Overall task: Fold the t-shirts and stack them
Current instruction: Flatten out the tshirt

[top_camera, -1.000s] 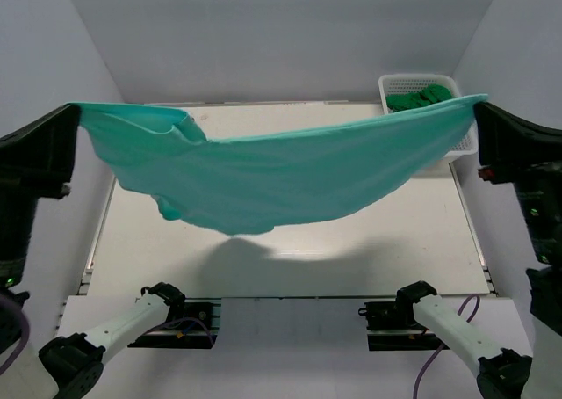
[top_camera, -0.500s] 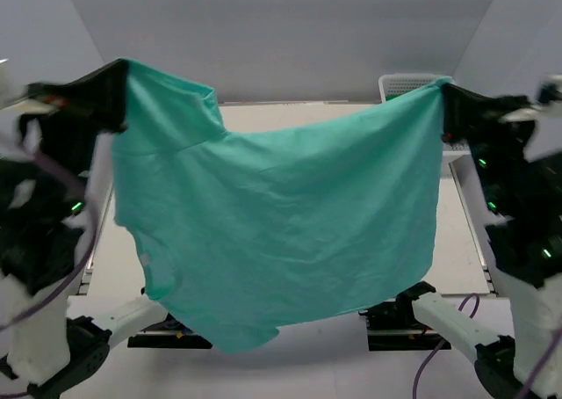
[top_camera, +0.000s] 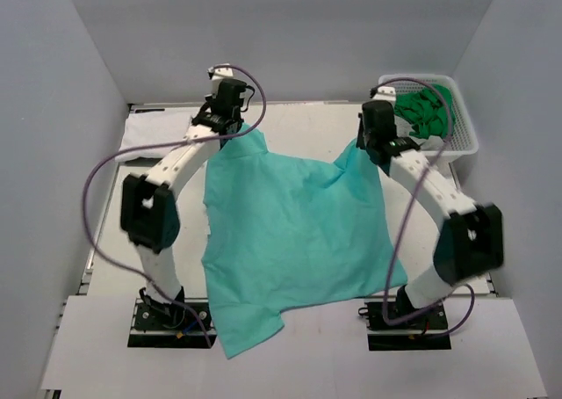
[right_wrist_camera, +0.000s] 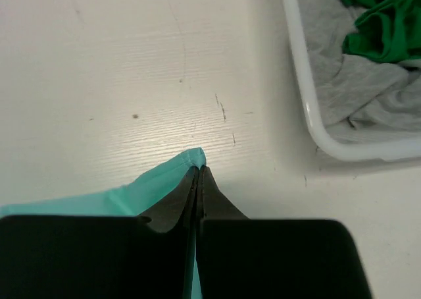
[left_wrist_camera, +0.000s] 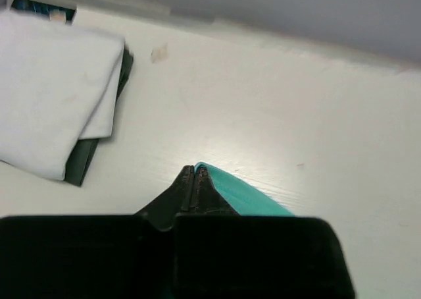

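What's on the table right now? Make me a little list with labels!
teal shirt: spread out on the table
left end effector: shut on teal shirt's far left corner
right end effector: shut on its far right corner
white shirt: folded, far left
basket: far right, holds green cloth

There are two short-sleeved cotton shirts on the one pale bench (top_camera: 299, 126): one light teal-mint t-shirt (top_camera: 299, 232) and one white t-shirt (left_wrist_camera: 52, 81), with one dark flat piece (left_wrist_camera: 82, 161) showing under the white one's edge. One white plastic lattice basket (right_wrist_camera: 299, 55) holds one grey cloth (right_wrist_camera: 355, 95) and one crumpled bright green heap (right_wrist_camera: 385, 22), in which the number of garments cannot be told. Two white-and-black jointed robot arms stand at the bench, the left arm (top_camera: 180, 157) and the right arm (top_camera: 421, 184), each with one pair of black jaws, making two pairs.
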Motion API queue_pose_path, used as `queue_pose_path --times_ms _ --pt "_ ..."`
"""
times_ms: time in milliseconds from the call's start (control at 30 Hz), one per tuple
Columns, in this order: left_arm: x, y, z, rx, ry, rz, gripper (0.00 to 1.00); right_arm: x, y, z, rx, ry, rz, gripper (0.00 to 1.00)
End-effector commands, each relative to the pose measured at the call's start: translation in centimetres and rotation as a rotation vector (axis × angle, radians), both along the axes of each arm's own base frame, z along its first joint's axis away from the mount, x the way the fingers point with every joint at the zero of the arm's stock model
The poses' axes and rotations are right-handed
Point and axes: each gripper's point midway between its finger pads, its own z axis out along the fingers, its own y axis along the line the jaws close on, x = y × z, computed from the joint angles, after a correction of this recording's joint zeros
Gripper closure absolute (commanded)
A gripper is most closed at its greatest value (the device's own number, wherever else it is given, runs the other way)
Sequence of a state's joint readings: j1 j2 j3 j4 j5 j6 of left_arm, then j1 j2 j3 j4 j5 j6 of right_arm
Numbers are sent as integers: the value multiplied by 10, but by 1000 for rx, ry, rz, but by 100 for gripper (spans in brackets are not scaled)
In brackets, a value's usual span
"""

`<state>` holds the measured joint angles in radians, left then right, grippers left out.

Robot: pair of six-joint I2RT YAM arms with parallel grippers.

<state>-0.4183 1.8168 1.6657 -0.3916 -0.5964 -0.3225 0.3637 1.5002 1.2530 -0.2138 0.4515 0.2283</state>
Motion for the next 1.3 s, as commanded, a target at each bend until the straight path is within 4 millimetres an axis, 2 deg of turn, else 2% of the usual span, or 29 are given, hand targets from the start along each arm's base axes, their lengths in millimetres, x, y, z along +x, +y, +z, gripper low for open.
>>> queue_pose_path --times_ms 0,33,67,100,133,167,200,233,300,333,367,433,467,533,567,600,633,667,733,767,833,867,967,1000,1100,1133,1200,1233,1267 --pt "32 24 -16 12 22 92 100 55 4 -5 9 -25 -41 100" --pt "31 25 -44 6 127 98 100 58 6 -17 4 23 -33 100" --pt "42 32 -96 27 243 124 100 62 4 -46 -22 111 -41 100" --pt "58 31 -78 -10 213 139 87 78 10 -23 -1 68 -46 93" --pt "62 33 -87 -24 243 157 75 80 7 -60 -48 164 -60 83" --pt "65 37 -79 -26 260 160 57 77 5 -64 -58 200 -65 63" --pt "67 35 -93 -20 293 155 18 82 8 -65 -65 208 -61 57" --pt "66 32 -94 -19 303 130 0 79 8 -68 -74 238 -47 40" --pt "65 33 -85 -13 276 117 0 73 10 -69 -77 250 -26 22" --pt "60 31 -59 -28 233 76 0 72 10 -53 -58 214 -20 12" --pt "55 32 -64 -29 230 75 0 62 18 -60 -37 240 22 10" --pt "45 27 -52 -63 213 36 0 52 22 -38 -1 201 47 10" --pt "30 30 -42 -70 212 27 0 38 24 -58 7 252 74 10" --pt "15 24 -37 -71 219 -6 0 29 35 -47 66 220 129 10" --pt "3 28 -49 -59 255 -4 0 7 37 -56 91 249 163 10" --pt "-10 23 -41 -79 254 -25 0 1 42 -60 111 256 181 10" --pt "-28 24 -64 -80 321 -29 0 -2 47 -60 139 249 196 10" --pt "-38 22 -71 -106 345 -39 0 -18 44 -71 139 277 199 10" --pt "-67 22 -94 -150 408 -42 0 -25 45 -79 148 293 198 10" --pt "-75 24 -101 -155 418 -34 0 -33 42 -91 141 320 194 10" --pt "-82 17 -114 -194 426 -66 0 -38 42 -99 138 342 193 10" --pt "-91 19 -131 -192 461 -53 0 -42 41 -108 141 362 189 10" --pt "-86 18 -143 -187 480 -51 0 -43 42 -125 150 401 180 10" --pt "-83 16 -160 -177 517 -45 0 -43 42 -134 141 424 176 10" --pt "-50 18 -156 -183 495 -20 0 -38 38 -148 135 450 143 10" --pt "-45 24 -177 -143 531 16 0 -35 40 -148 129 448 144 10" --pt "-36 41 -191 -77 564 89 0 -35 34 -159 100 479 115 10" --pt "-21 37 -201 -73 576 91 0 -32 35 -163 104 488 107 10" --pt "-17 40 -207 -69 595 102 0 -33 36 -172 101 512 110 10"
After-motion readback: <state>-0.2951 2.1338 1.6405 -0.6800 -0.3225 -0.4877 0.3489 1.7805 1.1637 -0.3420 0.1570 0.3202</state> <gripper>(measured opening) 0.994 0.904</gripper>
